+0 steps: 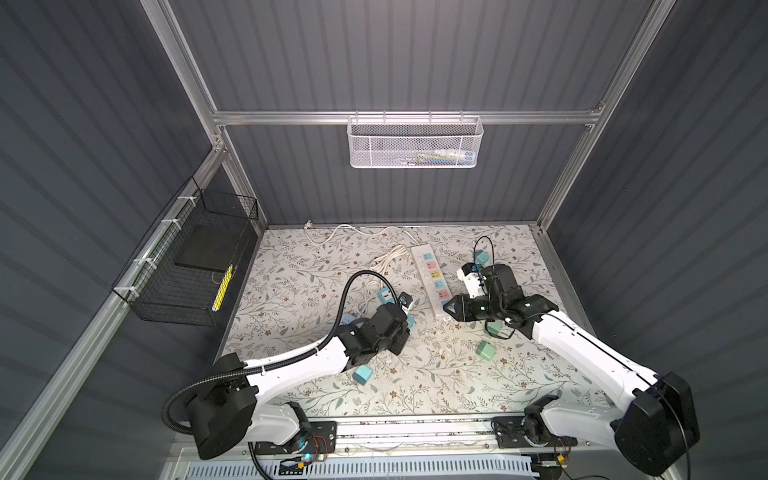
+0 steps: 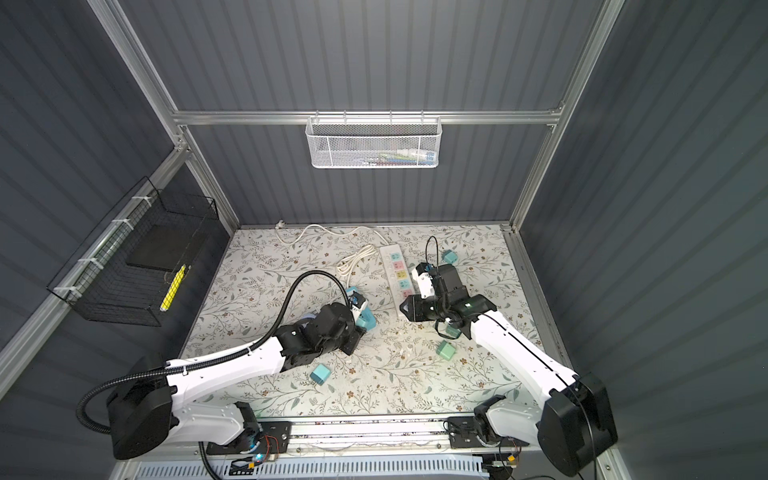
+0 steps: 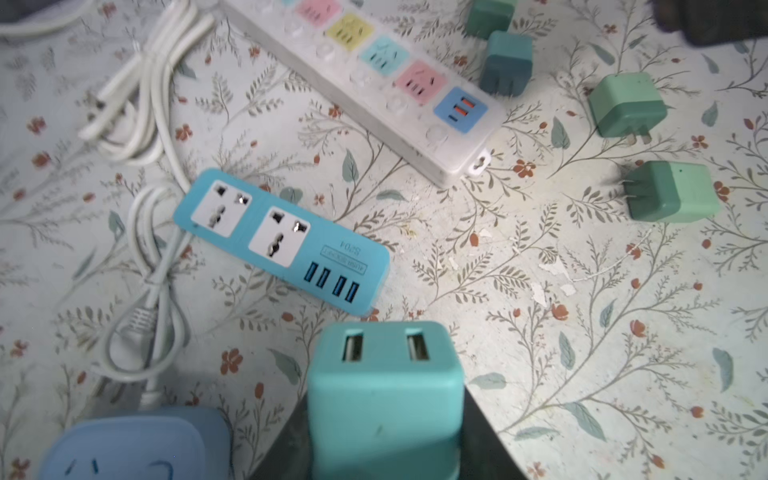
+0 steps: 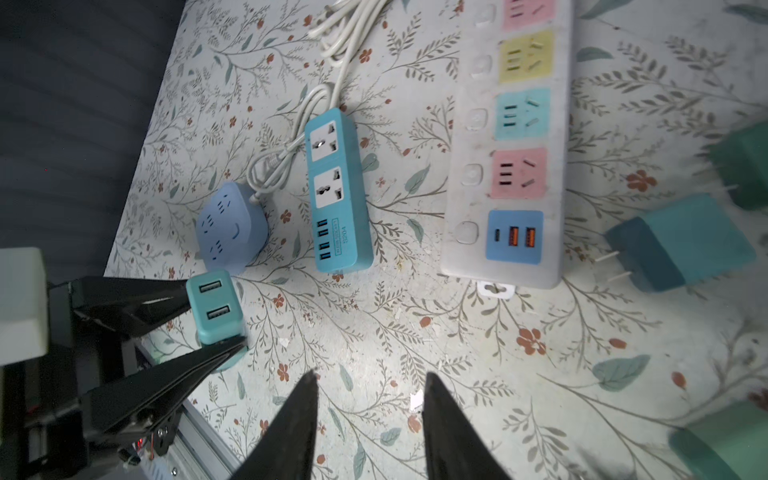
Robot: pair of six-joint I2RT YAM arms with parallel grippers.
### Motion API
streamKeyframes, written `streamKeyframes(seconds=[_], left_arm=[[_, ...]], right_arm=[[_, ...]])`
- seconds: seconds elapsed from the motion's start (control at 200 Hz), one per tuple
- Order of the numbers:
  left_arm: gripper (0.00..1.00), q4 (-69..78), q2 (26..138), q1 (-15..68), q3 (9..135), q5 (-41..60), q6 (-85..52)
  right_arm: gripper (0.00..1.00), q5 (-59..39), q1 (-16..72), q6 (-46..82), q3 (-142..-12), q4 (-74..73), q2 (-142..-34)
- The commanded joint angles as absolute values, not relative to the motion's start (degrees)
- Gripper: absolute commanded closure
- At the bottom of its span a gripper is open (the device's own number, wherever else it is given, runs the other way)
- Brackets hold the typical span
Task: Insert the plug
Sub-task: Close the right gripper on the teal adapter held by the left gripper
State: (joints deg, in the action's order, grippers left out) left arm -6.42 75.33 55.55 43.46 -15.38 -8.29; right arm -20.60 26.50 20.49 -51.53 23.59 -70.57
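The left gripper (image 4: pixel 216 318) clamps the plug (image 3: pixel 384 395) (teal, two USB ports) near the USB end of the blue strip (image 4: pixel 338 195). The right gripper (image 4: pixel 370 382) stands parted and empty, near the white strip (image 4: pixel 465 199).

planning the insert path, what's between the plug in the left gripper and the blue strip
Nothing but bare floral cloth between the teal plug and the blue strip, seen in the right wrist view.
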Motion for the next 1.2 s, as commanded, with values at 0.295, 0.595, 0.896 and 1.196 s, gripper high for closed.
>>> streamKeyframes(seconds=[0.295, 0.595, 0.896, 1.196], left_arm=[[0.76, 9.18, 72.88, 55.48, 39.57, -12.14, 9.70], [0.76, 10.95, 72.88, 55.50, 40.11, -7.85, 11.99], [0.75, 11.07, 72.93, 55.46, 40.87, -8.08, 13.45], [0.71, 11.17, 72.60, 55.46, 40.96, -8.00, 14.23]], right_arm=[[0.51, -41.07, 26.52, 15.60, -60.71, 24.37, -77.41], [0.49, -43.12, 29.26, 15.47, -61.98, 23.12, -81.85], [0.53, -43.34, 32.33, 15.12, -63.34, 21.09, -86.16], [0.67, -46.25, 33.13, 15.64, -62.99, 19.70, -88.05]])
